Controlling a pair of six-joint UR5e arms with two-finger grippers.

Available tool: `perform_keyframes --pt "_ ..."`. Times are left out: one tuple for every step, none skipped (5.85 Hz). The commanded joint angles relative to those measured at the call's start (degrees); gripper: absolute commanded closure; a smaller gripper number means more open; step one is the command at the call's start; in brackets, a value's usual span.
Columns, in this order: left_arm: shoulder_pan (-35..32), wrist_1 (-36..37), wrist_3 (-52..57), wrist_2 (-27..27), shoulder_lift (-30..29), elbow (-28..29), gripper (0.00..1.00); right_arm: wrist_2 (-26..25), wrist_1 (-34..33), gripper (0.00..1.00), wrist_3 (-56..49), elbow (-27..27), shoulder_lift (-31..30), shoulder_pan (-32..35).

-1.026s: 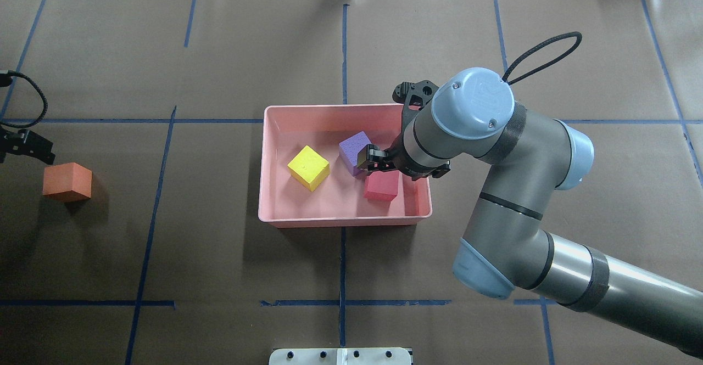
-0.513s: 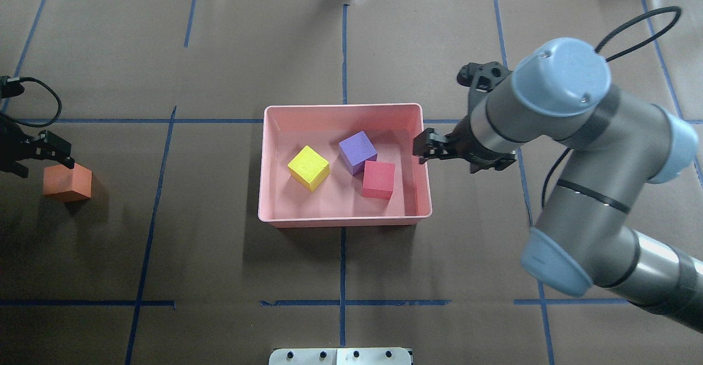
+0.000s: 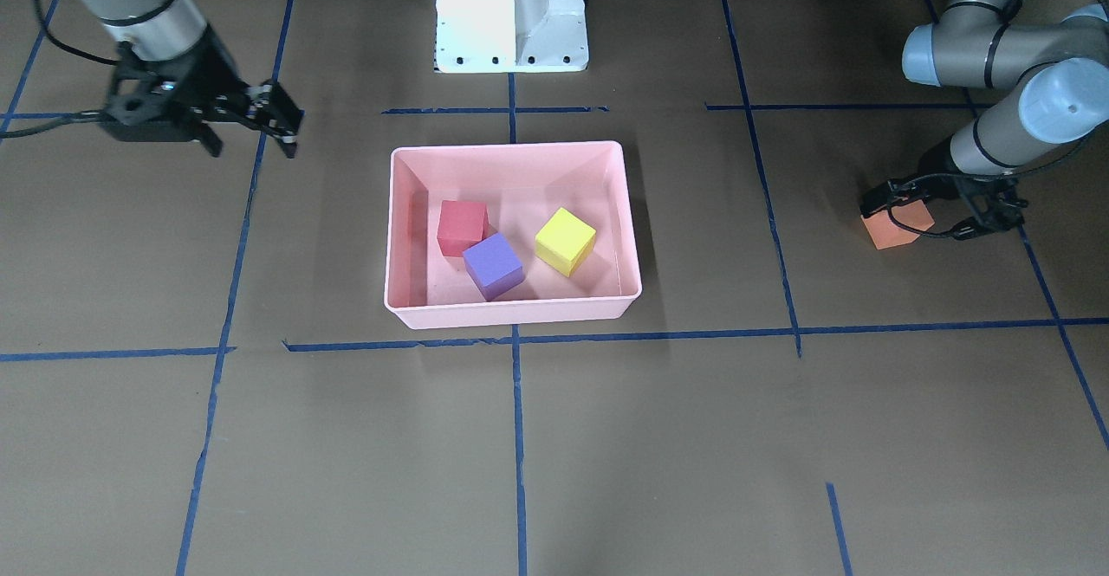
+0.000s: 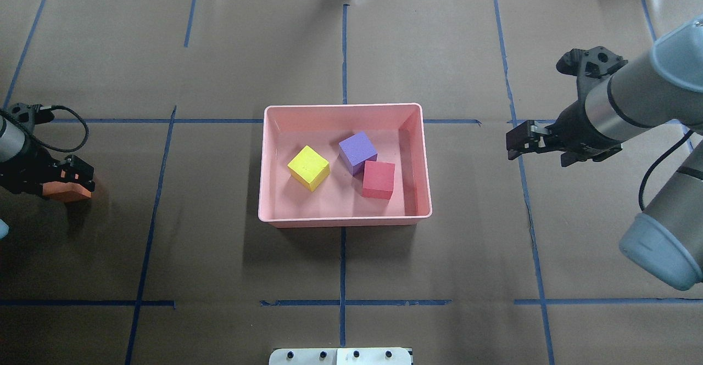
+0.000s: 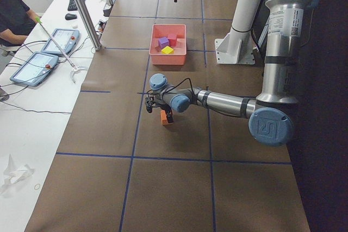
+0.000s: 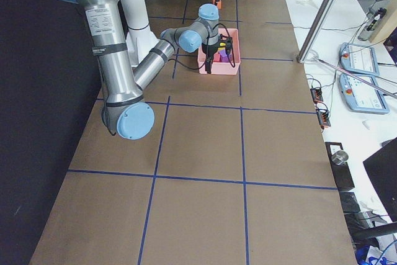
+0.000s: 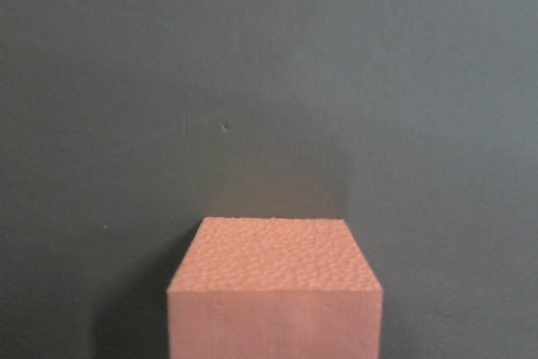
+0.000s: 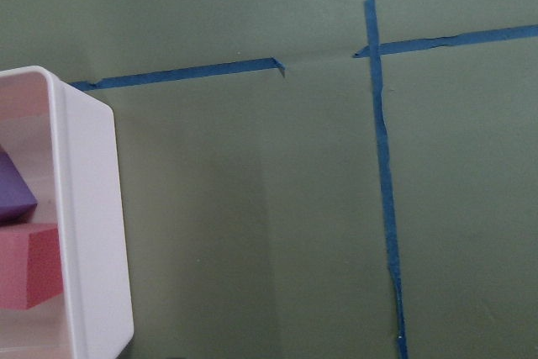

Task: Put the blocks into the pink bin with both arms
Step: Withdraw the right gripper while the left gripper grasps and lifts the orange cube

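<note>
The pink bin (image 4: 343, 221) stands mid-table and holds the yellow-green block (image 4: 308, 167), the purple block (image 4: 357, 152) and the red block (image 4: 378, 179). The orange block (image 4: 59, 191) lies on the table at the far left. My left gripper (image 4: 74, 177) is low over it, open, with a finger on either side; the front view shows the gripper (image 3: 923, 216) and the block (image 3: 897, 228). The block fills the lower left wrist view (image 7: 277, 287). My right gripper (image 4: 514, 144) is open and empty, right of the bin.
The white pedestal base (image 3: 511, 13) stands on my side of the bin. Blue tape lines (image 4: 342, 266) cross the brown table cover. The bin's corner (image 8: 92, 224) shows at the left of the right wrist view. An operator (image 5: 13, 14) sits at a side bench.
My right gripper has let go of the red block in the bin and drawn back right, out of the bin. My left gripper has moved over the orange block and come down around it.
</note>
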Motion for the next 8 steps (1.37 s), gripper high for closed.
perform_keyframes --pt "0.42 -0.48 0.23 0.15 -2.08 -0.13 0.77 0.93 0.06 0.0 -4.2 0.99 -3.25 3.31" --pt "-1.32 -0.48 0.23 0.24 -2.52 -0.66 0.92 0.93 0.06 0.0 -7.19 1.86 -5.35 4.46" --pt "-2.47 -0.3 0.15 -0.02 -4.1 -4.32 0.96 1.98 0.15 0.0 -9.39 2.22 -6.59 6.73" --pt "-2.4 1.0 -0.73 -0.55 -9.07 -8.35 0.96 4.6 0.15 0.0 -15.25 2.31 -9.48 11.37" --pt "-1.7 6.5 -1.34 -2.03 -13.99 -12.83 0.96 7.84 0.15 0.0 -24.88 2.14 -14.03 17.42" --pt "0.66 11.16 -9.01 -4.74 -22.05 -14.36 0.96 9.53 0.15 0.0 -33.24 1.09 -17.3 22.87" --pt "7.81 11.3 -17.44 -3.81 -29.35 -12.72 0.96 9.55 0.06 0.0 -36.8 -0.22 -19.07 25.45" --pt "12.93 11.21 -20.04 1.68 -36.04 -8.61 0.95 9.55 0.06 0.0 -37.8 -0.85 -19.78 26.26"
